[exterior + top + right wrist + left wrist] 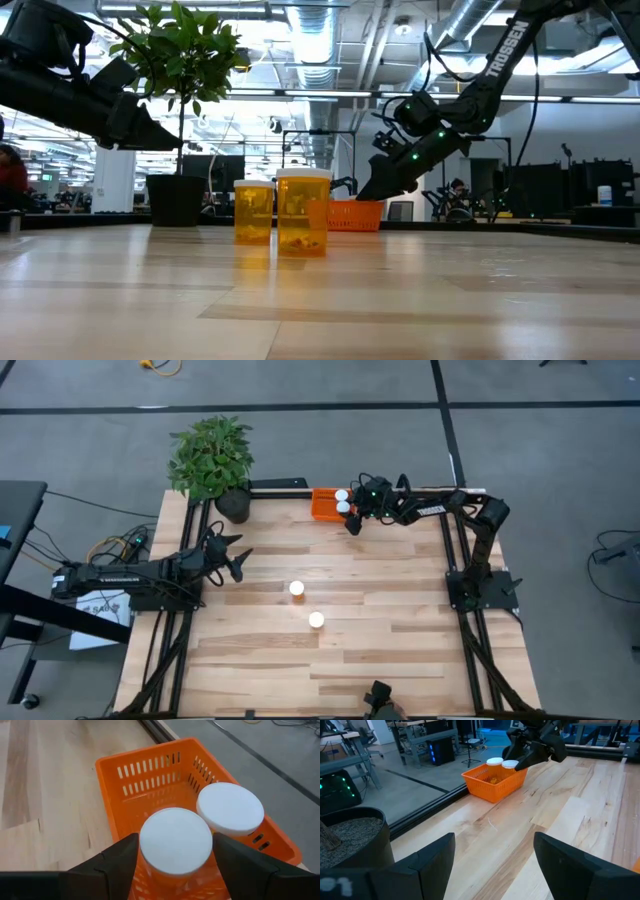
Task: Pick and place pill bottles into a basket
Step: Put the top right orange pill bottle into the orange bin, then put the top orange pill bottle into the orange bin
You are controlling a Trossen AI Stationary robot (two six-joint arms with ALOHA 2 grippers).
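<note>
Pill bottles look light, rigid and slick, best pinched across the cap: left end effector (238, 563) waits spread wide and empty at nine o'clock, two bottles (297, 589) stand mid-desk, and right end effector (175, 851) straddles a capped bottle (175, 840) in the basket (324, 503) at twelve o'clock.

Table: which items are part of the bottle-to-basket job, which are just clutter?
Job:
- basket, far edge of table
- two pill bottles in the basket, right gripper around one of them
- two pill bottles mid-table
- left gripper, open, waiting at left side

Clutter:
- potted plant, far left corner
</note>
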